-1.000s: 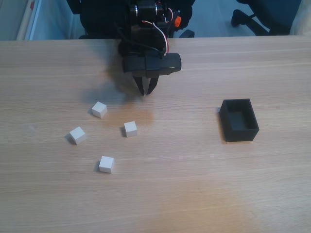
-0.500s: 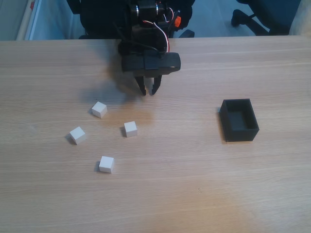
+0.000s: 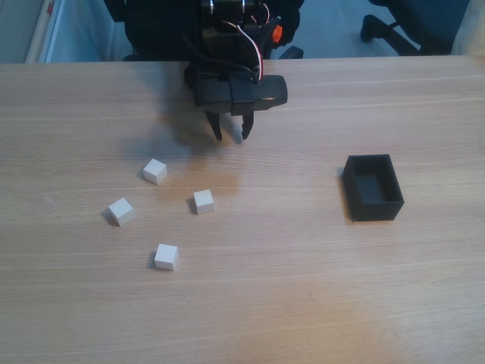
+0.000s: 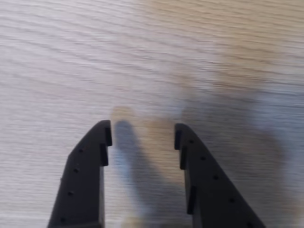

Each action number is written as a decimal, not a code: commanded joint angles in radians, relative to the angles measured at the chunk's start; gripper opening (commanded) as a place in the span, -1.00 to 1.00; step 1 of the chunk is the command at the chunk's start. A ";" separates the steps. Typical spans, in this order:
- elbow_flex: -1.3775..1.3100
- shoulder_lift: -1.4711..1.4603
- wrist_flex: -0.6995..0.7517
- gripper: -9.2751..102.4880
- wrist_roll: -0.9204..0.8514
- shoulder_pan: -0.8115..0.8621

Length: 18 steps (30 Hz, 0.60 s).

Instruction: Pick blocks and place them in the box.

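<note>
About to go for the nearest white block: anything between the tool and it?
Nothing visible. The open tool hangs over bare table, and only wood lies between it and the nearest block.

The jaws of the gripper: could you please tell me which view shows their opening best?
The wrist view: the gripper fills the foreground, jaws clearly apart with bare table between. In the fixed view the gripper is small and seen from above, its gap visible but small.
</note>
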 commanded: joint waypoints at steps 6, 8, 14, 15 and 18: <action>-0.242 -0.325 -0.179 -0.57 0.032 0.008; -0.276 -0.397 -0.233 -0.57 0.032 0.021; -0.330 -0.584 -0.396 -0.55 0.018 0.089; -0.337 -0.615 -0.419 -0.55 0.018 0.103; -0.362 -0.706 -0.489 -0.54 0.020 0.143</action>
